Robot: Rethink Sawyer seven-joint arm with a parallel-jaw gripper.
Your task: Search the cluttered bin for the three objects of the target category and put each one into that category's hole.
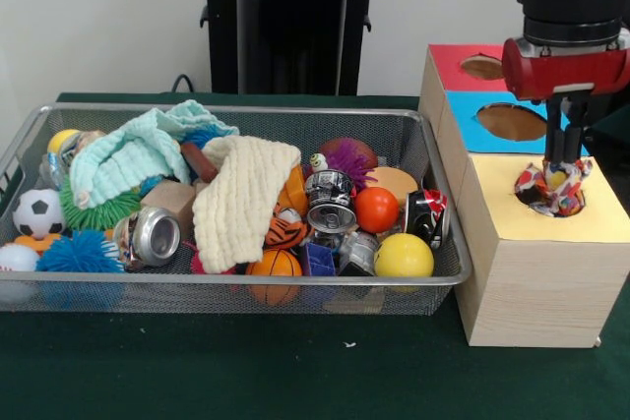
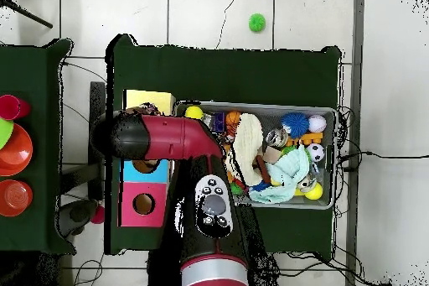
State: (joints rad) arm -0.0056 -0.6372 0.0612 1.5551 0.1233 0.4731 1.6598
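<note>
Jaws (image 1: 563,176) shut on patterned cloth (image 1: 553,191) over yellow hole; green tbl (image 1: 295,371), white wall.

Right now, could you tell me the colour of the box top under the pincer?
Yellow, clearest in the front view.

Robotics lab, red and black robot arm (image 2: 167,136) on a black pedestal (image 1: 291,22), green-clothed table (image 1: 246,366) on a pale tiled floor (image 2: 209,10) with loose cables (image 2: 369,155), test props: wire bin (image 1: 413,287) of toys, wooden sorting box (image 1: 536,272) near the table's corner
</note>
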